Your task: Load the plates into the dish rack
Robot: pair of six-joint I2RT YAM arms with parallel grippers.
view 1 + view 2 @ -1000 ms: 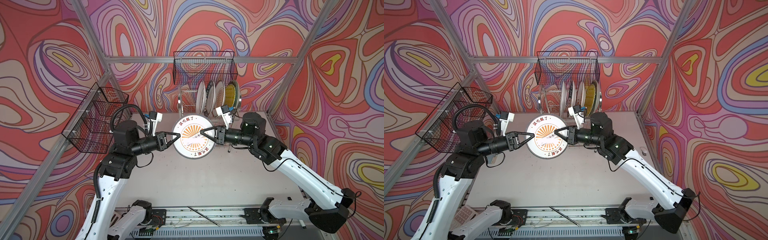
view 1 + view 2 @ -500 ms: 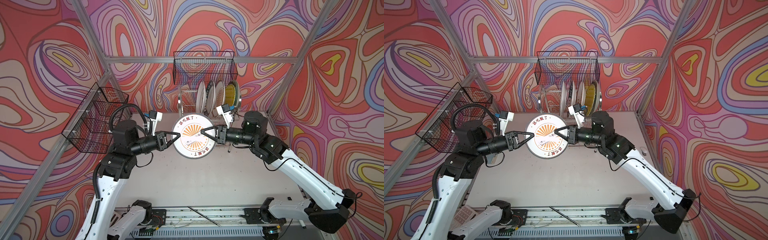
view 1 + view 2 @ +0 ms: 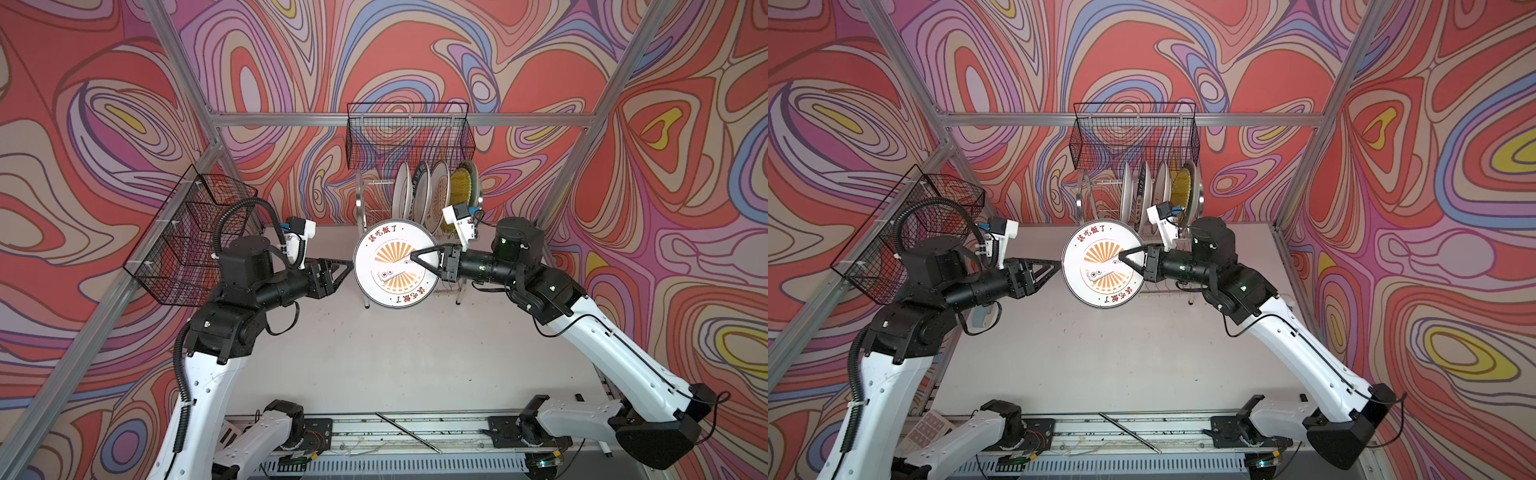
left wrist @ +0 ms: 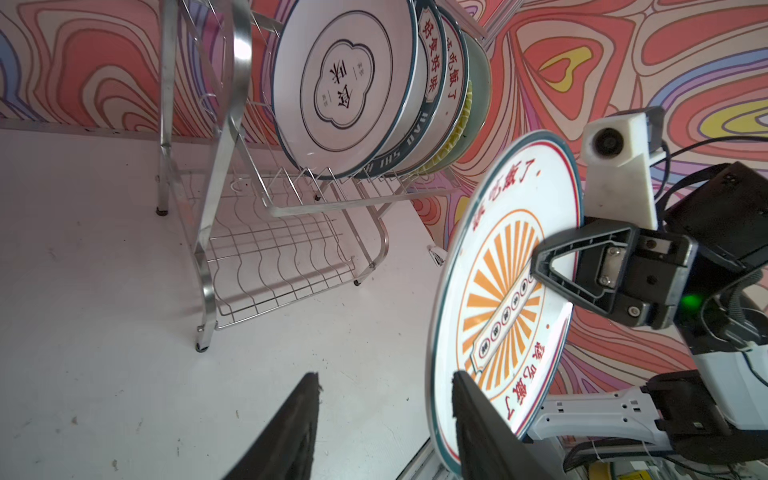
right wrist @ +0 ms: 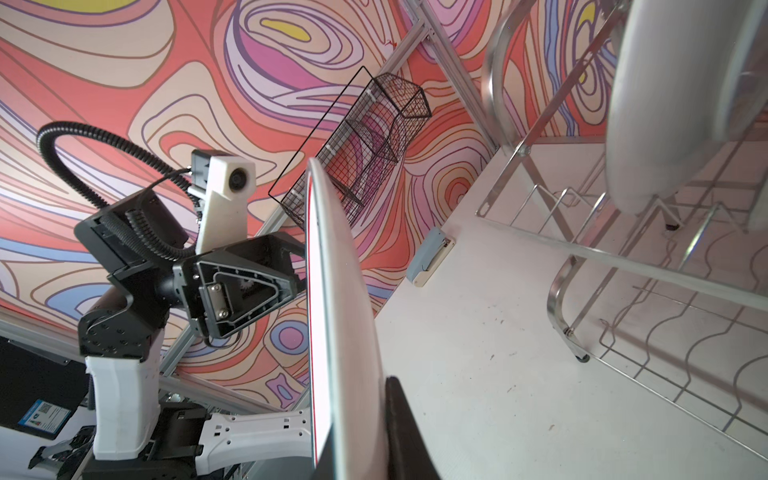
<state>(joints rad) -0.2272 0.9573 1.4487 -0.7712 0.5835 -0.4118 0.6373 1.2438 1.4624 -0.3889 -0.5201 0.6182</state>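
One plate is left outside the rack: the sunburst one. It hangs on edge above the table, just near of the rack's left half, with its face turned near and upward. The right gripper is clamped on its right rim, one finger lying across the sunburst. The left gripper sits at the opposite, left rim with its jaws spread and no grip. The left wrist view shows the rim against one finger, not between the two. Five plates stand at the right end of the upper tier, faces to the left. The free slots therefore lie left of them and far of the held plate. As I judge it, the right arm alone must turn the plate's face leftward, parallel to the others. It can then carry the plate far and down into a free slot.
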